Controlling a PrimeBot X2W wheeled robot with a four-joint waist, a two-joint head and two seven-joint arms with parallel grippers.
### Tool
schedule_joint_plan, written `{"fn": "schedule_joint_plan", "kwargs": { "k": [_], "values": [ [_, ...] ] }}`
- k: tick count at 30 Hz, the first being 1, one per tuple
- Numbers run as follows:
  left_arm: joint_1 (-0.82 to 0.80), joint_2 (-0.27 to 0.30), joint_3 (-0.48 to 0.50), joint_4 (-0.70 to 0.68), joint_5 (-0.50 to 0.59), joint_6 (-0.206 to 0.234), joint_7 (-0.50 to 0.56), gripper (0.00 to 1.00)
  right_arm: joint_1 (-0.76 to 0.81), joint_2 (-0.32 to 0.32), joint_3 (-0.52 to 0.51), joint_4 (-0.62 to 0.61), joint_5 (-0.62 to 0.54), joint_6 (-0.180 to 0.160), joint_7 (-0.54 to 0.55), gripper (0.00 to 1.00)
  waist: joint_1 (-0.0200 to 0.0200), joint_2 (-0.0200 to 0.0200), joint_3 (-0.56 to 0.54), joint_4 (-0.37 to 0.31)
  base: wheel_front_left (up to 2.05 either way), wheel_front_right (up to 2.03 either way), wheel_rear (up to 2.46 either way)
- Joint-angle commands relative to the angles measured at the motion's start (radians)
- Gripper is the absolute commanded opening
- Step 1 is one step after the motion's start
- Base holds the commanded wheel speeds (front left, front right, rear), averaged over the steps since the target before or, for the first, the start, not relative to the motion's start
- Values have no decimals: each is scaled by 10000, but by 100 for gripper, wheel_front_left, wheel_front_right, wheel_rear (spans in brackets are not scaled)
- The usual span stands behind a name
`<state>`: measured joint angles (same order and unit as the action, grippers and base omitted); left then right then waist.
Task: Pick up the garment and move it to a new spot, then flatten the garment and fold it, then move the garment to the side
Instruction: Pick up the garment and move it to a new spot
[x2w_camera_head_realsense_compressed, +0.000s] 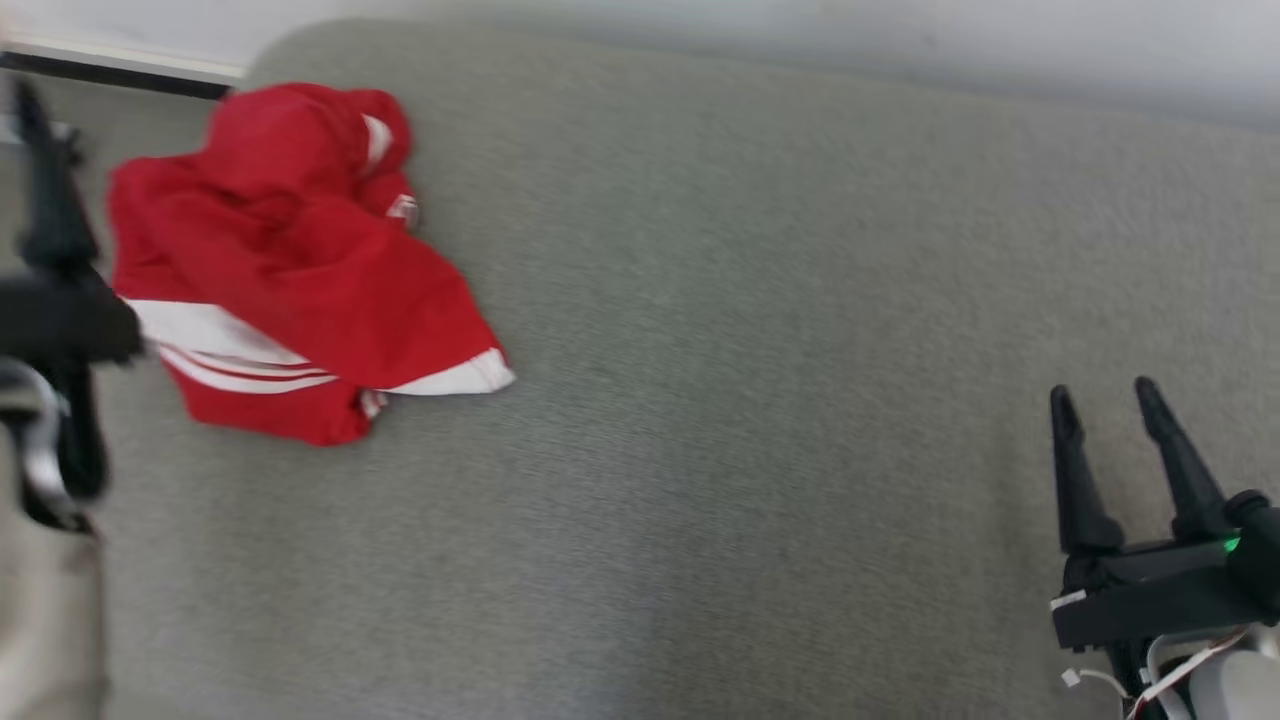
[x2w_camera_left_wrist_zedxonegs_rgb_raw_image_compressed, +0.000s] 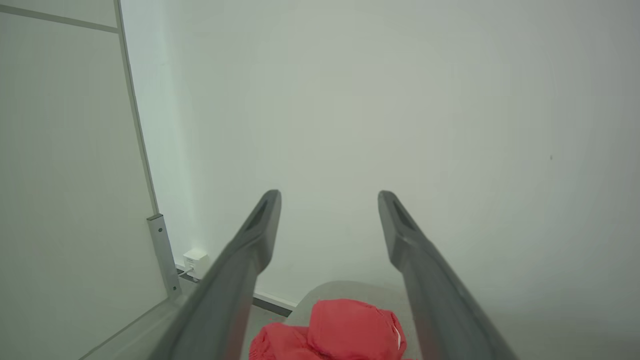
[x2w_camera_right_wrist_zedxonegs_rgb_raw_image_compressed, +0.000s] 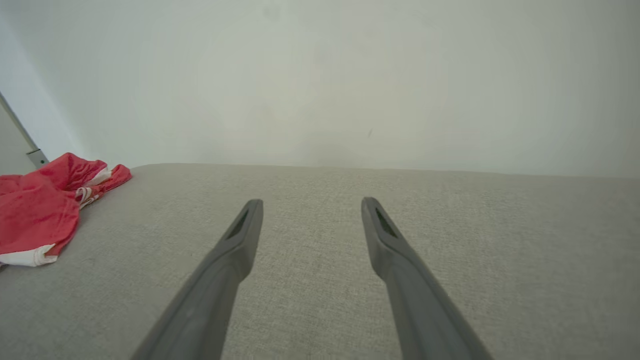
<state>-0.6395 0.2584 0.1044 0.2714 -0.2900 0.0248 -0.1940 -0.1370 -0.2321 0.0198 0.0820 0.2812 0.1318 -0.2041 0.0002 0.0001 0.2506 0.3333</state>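
We are viewing the garment (x2w_camera_head_realsense_compressed: 290, 270) lying crumpled at the upper left of the head view, resting on the grey fabric surface (x2w_camera_head_realsense_compressed: 760, 400), with its white stripe trim showing along the lower edge of the heap. We are holding the left gripper (x2w_camera_left_wrist_zedxonegs_rgb_raw_image_compressed: 329, 200) with its 2 fingers spread wide and gripping nothing. In the left wrist view the garment is showing at the bottom centre, below the fingertips. We are holding the right gripper (x2w_camera_head_realsense_compressed: 1100, 395) at the lower right of the head view, well apart from the garment, with its 2 fingers also spread wide, gripping nothing and pointing across the grey surface. A pale wall (x2w_camera_left_wrist_zedxonegs_rgb_raw_image_compressed: 450, 100) is standing behind the surface.
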Motion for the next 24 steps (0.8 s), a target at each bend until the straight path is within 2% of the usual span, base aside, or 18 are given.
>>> {"fn": "schedule_joint_plan", "kwargs": {
  "k": [1, 9, 14, 18, 24],
  "values": [
    [-655, 312, 174, 220, -61, 48, 207, 100, -163, -102, -176, -99, 53, -21, -92, 100, -2, -1, 1742, -1798, 0, 0, 0],
    [-2546, 1491, 420, 1841, -193, -128, 1086, 100, -372, -222, -729, -231, 121, -21, -297, 100, -2, -1, 2658, -2827, 0, 0, 0],
    [-2894, 1723, 346, 2795, -161, -82, 1525, 100, -433, -220, -775, -354, 121, -21, -361, 100, -2, -1, 2895, -3044, 0, 0, 0],
    [-3008, 2013, 265, 3812, -168, -223, 1957, 100, -485, -263, -728, -368, 162, -21, -417, 100, -2, -1, 3013, -3170, 0, 0, 0],
    [-3039, 2243, 164, 5365, -246, -188, 2937, 100, -500, -289, -780, -336, 134, -21, -440, 100, -2, -1, 2986, -3202, 0, 0, 0]
  ]
}}
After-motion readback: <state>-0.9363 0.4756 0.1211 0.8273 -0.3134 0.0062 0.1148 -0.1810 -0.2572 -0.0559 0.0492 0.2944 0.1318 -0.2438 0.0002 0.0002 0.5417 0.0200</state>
